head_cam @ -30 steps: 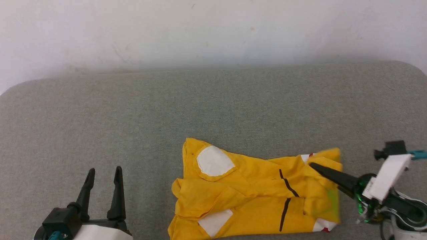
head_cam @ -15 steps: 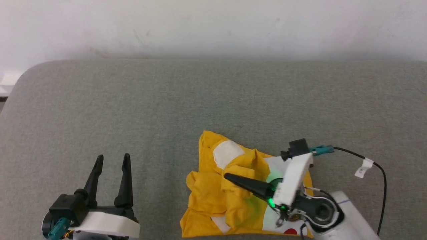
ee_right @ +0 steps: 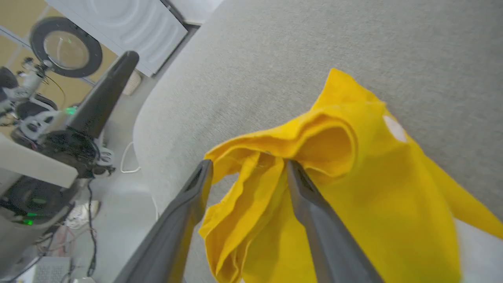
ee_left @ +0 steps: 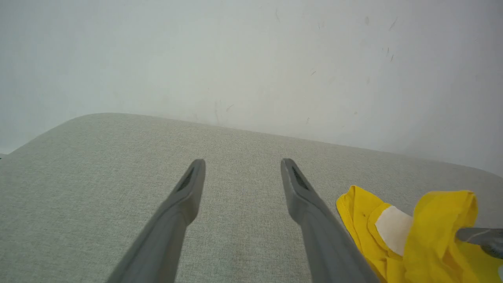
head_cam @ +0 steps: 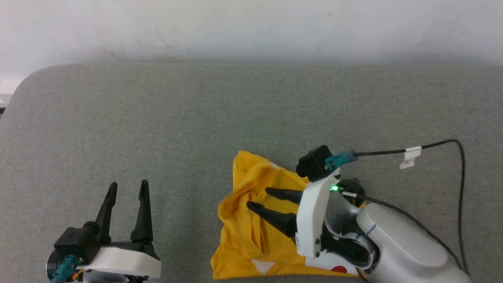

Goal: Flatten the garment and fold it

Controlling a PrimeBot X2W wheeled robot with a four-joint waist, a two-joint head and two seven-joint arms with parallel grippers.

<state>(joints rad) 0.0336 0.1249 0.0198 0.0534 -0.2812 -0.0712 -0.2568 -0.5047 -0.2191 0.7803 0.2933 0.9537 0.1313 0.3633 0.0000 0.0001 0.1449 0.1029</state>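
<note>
— Progress so far, starting at the left?
— Left gripper point(head_cam: 129, 183) hovers over the grey cushion point(head_cam: 196, 118), fingers spread, holding nothing, well apart from the cloth. Right of it the garment point(head_cam: 243, 236) lies on the cushion close before the robot, doubled over but lumpy, not flat.
— And the right gripper point(head_cam: 258, 197)?
— Fingers parted, a bunched fold loose between them. I'd judge one rough fold made; smoothing and further folds remain.
— Change from a second ago?
— Then it pinched the shirt's right edge, the shirt spread wider. It has since carried that edge leftward and let go.
</note>
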